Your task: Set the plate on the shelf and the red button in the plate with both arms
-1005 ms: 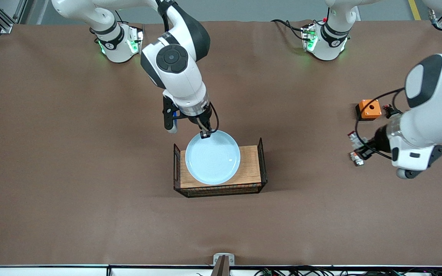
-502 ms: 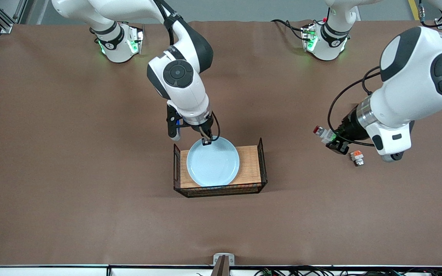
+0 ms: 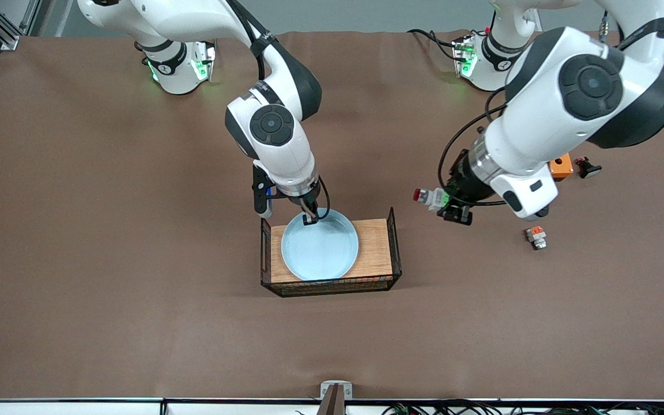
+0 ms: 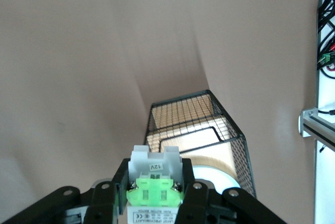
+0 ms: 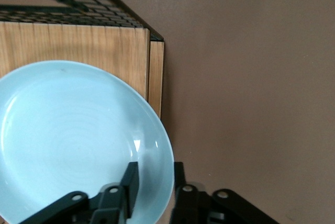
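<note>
On the desk (image 3: 107,230) the plate (image 3: 320,253) has settled into the tray (image 3: 375,245), right end effector (image 3: 309,218) at its rim, grip unclear; left end effector (image 3: 447,204), clamping the red button (image 3: 431,196), has drawn nearer.

A wire-sided wooden tray (image 3: 377,253) sits mid-table. Toward the left arm's end of the table lie an orange box (image 3: 562,165), a black push-button (image 3: 587,168) beside it, and a small orange-patched switch piece (image 3: 536,236) nearer the front camera.
</note>
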Available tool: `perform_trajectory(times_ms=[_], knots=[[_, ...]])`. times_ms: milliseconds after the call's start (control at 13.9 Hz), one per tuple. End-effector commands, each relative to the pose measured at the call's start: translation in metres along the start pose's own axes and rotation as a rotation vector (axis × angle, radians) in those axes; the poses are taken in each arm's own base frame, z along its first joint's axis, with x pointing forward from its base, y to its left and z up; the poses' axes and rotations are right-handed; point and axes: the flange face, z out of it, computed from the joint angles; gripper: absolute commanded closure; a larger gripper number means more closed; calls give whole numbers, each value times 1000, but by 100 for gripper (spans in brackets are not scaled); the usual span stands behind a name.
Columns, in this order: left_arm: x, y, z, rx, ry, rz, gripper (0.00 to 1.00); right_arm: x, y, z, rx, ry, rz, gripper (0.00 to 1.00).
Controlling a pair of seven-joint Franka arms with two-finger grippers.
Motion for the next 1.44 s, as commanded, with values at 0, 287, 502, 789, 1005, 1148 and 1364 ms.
perform_trajectory(times_ms=[0, 287, 502, 789, 1005, 1148, 1364], knots=[[-28, 19, 14, -62, 8, -98, 100, 4, -7, -11, 0, 13, 14, 0], [-79, 21, 65, -109, 50, -128, 99, 26, -19, -73, -81, 46, 5, 0], [-115, 15, 93, -134, 72, -106, 99, 36, 0, -138, -103, 43, -148, 0], [-137, 27, 131, -142, 69, -82, 99, 110, 12, -212, -177, 42, -300, 0], [-149, 30, 140, -189, 40, -62, 99, 191, 32, -268, -179, 9, -509, 0], [-150, 34, 156, -202, 29, -57, 99, 247, 49, -289, -167, -10, -629, 0], [-153, 38, 169, -230, 7, -52, 95, 316, 64, -293, -168, -26, -774, 0]])
